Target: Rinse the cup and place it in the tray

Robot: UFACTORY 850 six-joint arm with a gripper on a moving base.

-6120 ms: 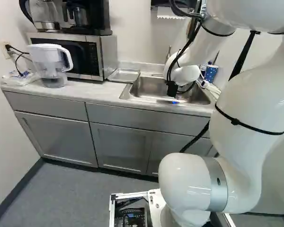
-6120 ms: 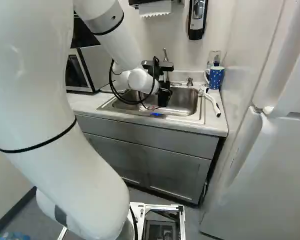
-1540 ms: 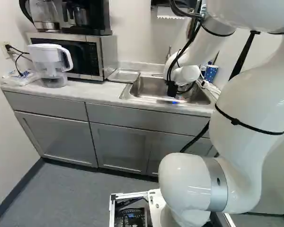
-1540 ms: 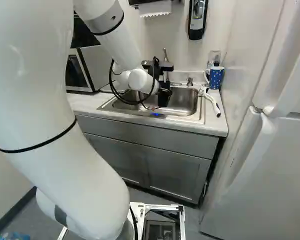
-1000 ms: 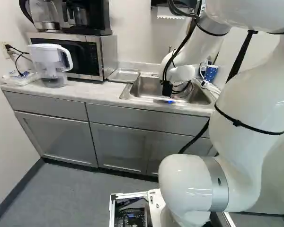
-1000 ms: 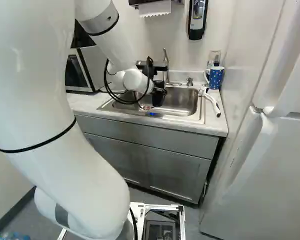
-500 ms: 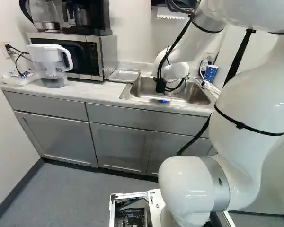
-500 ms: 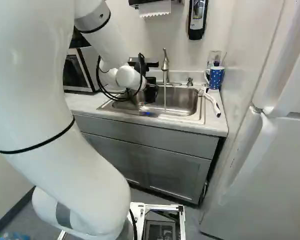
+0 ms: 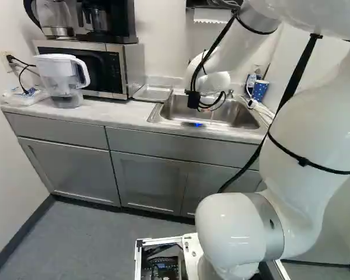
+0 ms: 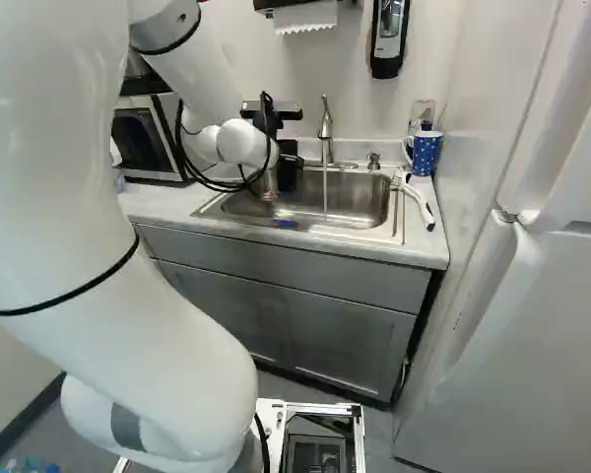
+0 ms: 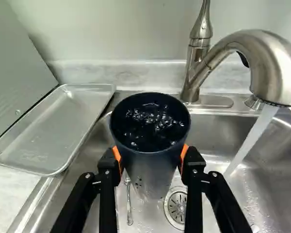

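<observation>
Pincer (image 11: 151,156) closed about the cup (image 11: 149,167), which is gripped from two sides between the orange pads (image 11: 117,154), mouth upward and long axis near upright. Tray (image 11: 53,131): laid flat on the counter (image 9: 87,113) beside the sink (image 10: 374,232), to one side of the cup and apart from it. Cup: held over the tray-side part of the sink; liquid and bubbles are seen inside. Beyond it, a stream (image 11: 252,138) is run from the faucet (image 11: 274,56), clear of the cup. Arm (image 9: 306,128): extended forward, its wrist carried low over the sink. Tipping over the basin is probably called for before the sideways transfer to the tray; otherwise, liquid may be spilled.
</observation>
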